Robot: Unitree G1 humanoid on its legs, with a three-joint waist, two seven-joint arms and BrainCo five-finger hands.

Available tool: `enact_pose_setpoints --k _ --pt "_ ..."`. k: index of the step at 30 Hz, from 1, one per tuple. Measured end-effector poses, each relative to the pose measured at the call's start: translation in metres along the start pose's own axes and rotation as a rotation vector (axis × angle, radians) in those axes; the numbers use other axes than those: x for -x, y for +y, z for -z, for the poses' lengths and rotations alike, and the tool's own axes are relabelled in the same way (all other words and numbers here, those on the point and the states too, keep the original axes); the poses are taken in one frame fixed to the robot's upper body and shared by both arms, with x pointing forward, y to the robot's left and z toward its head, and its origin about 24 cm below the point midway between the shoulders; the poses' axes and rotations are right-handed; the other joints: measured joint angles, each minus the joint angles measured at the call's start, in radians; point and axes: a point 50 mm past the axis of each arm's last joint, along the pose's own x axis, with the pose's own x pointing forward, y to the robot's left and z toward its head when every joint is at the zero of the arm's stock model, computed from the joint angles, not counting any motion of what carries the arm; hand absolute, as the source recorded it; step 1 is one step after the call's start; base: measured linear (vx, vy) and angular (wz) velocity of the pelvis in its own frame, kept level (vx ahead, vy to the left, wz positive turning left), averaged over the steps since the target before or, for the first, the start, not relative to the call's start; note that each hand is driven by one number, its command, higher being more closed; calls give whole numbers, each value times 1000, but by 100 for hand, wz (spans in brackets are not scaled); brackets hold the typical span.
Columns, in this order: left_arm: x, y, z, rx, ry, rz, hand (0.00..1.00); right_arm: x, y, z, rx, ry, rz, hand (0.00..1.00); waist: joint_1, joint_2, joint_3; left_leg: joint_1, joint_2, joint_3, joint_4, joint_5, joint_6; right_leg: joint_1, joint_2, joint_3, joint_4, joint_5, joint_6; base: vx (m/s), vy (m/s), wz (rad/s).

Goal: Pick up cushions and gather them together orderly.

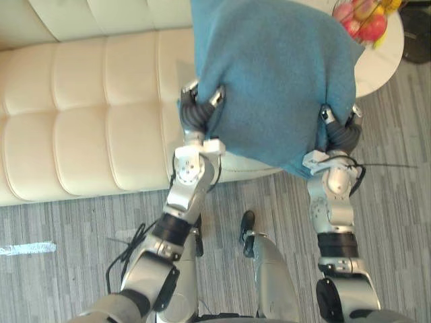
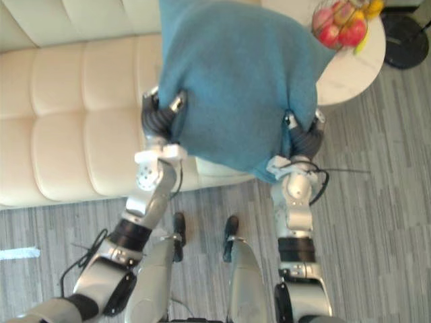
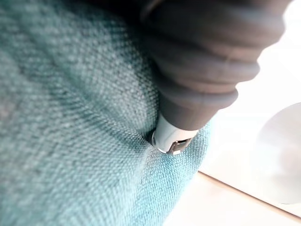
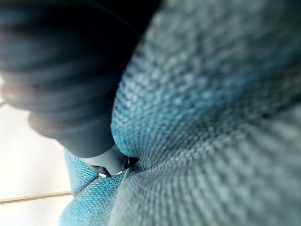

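Over the right end of the cream sofa (image 1: 87, 121), the left hand (image 1: 197, 111) is clamped on one near corner of the teal cushion (image 1: 269, 74), digits dug into the fabric. The right hand (image 1: 340, 131) grips the other corner the same way, so the cushion's up in the air. My worry is that swinging it right clips the fruit basket (image 1: 363, 20) on the round white table (image 1: 377, 67), or one of those corner grips slips.

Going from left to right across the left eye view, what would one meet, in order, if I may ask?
cream sofa → left hand → blue cushion → right hand → white round table
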Motion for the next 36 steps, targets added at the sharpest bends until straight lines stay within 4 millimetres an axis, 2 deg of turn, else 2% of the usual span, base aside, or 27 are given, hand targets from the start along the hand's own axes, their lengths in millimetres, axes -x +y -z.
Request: enact_pose_setpoints --k 2,5,6,8,10,13,15,16,17,18,19,20,21,22,23,25,27,29,30,31,32,33,34,35,36 --pt "10 4 3 13 18 -13 100 10 0 1 13 1 1 100 1 -1 -5 18 0 5 9 -11 1 16 -4 0 11 -12 0 2 7 2" --pt "42 24 19 36 107 -88 100 39 -2 10 43 49 -14 100 2 2 -62 68 -4 14 35 -37 -2 56 -12 13 49 -53 5 58 -8 -2" --pt "47 26 21 39 119 -98 100 43 -3 11 49 57 -17 100 2 2 -66 81 -4 14 35 -41 -3 69 -12 14 49 -58 5 117 -24 -2" --pt "76 37 35 46 207 -135 100 64 -10 19 102 110 -16 100 2 4 -129 132 -5 14 28 -55 -9 116 -12 13 50 -81 4 126 -36 -1" --pt "91 40 42 39 259 -139 100 74 -18 24 148 140 -10 100 3 7 -160 176 -10 9 2 -55 -11 157 -12 11 39 -90 6 102 -41 6" --pt "111 40 51 28 332 -123 100 90 -33 31 190 197 16 100 -4 19 -214 235 -38 -34 -88 -17 -13 226 -25 -27 -8 -91 7 44 -52 38" --pt "118 39 55 25 362 -98 100 100 -42 35 215 232 33 100 -19 27 -252 252 -59 -78 -165 21 -24 264 -51 -102 -35 -91 6 40 -53 93" --pt "120 39 55 23 367 -95 100 101 -44 35 220 236 36 100 -26 32 -262 256 -47 -60 -193 18 -15 275 -58 -132 -48 -86 0 21 -59 123" --pt "120 40 56 25 373 -90 100 101 -45 35 229 236 37 100 -44 41 -270 263 0 54 -218 18 -16 306 -66 -178 -85 -74 -7 0 -23 101" --pt "121 40 57 38 381 -86 100 101 -47 35 242 235 32 100 -46 43 -271 278 36 152 -217 19 -14 323 -78 -203 -104 -70 -9 -31 18 91" --pt "122 40 58 44 386 -84 100 100 -48 36 249 235 30 100 -44 44 -272 287 57 198 -216 19 -12 330 -83 -209 -109 -69 -8 -39 60 58" --pt "124 40 60 48 403 -83 100 99 -50 35 267 233 20 100 -41 64 -284 290 86 258 -211 46 17 338 -86 -225 -101 -69 -6 -28 94 51" --pt "128 42 62 51 419 -88 100 97 -52 39 279 241 16 100 -47 77 -297 281 84 267 -210 111 36 335 -86 -214 -90 -72 -2 -2 89 50" --pt "130 43 63 51 430 -88 100 97 -52 41 283 250 17 100 -48 75 -302 282 73 267 -218 118 46 335 -92 -207 -91 -68 4 -4 151 50" --pt "135 44 65 42 452 -74 100 99 -55 46 293 270 23 100 -51 74 -315 275 53 264 -252 103 63 341 -109 -211 -122 -56 27 -20 146 44" --pt "137 45 67 44 471 -72 100 101 -58 52 302 298 31 100 -56 80 -318 264 62 318 -264 84 54 370 -112 -255 -194 -18 56 -10 187 68" --pt "140 46 71 39 493 -73 100 102 -61 55 305 315 40 100 -64 79 -318 258 60 350 -266 96 56 397 -122 -295 -258 5 74 7 182 71" --pt "146 49 77 24 539 -75 100 103 -62 56 309 329 46 100 -63 67 -320 238 13 330 -270 110 75 401 -159 -313 -253 3 97 47 203 54" --pt "146 50 78 12 551 -65 100 103 -62 57 311 330 49 100 -63 53 -312 231 -21 322 -253 84 102 400 -203 -325 -227 -5 112 123 209 43" --pt "148 52 79 3 559 -59 100 103 -63 61 317 346 49 100 -63 43 -303 234 -44 322 -227 54 122 387 -236 -300 -153 -4 113 145 258 48" --pt "148 53 80 -3 570 -60 100 105 -65 66 326 370 53 100 -64 42 -302 236 -59 315 -209 34 137 348 -263 -234 -51 5 89 143 237 34" --pt "149 53 81 -7 577 -60 100 107 -67 70 334 393 57 100 -64 39 -300 248 -72 303 -211 25 149 296 -274 -161 54 28 24 163 264 46" --pt "149 55 81 -15 581 -58 100 111 -69 76 339 424 64 100 -72 36 -296 271 -83 279 -221 16 157 215 -257 -33 194 50 -13 216 268 54" --pt "150 57 81 -23 582 -56 100 112 -67 77 335 437 67 100 -87 36 -295 279 -83 253 -223 8 161 185 -203 49 250 15 31 198 168 54" --pt "150 57 80 -27 583 -56 100 112 -67 78 332 438 67 100 -92 35 -295 285 -85 243 -229 7 161 176 -177 75 267 -3 51 215 99 52"
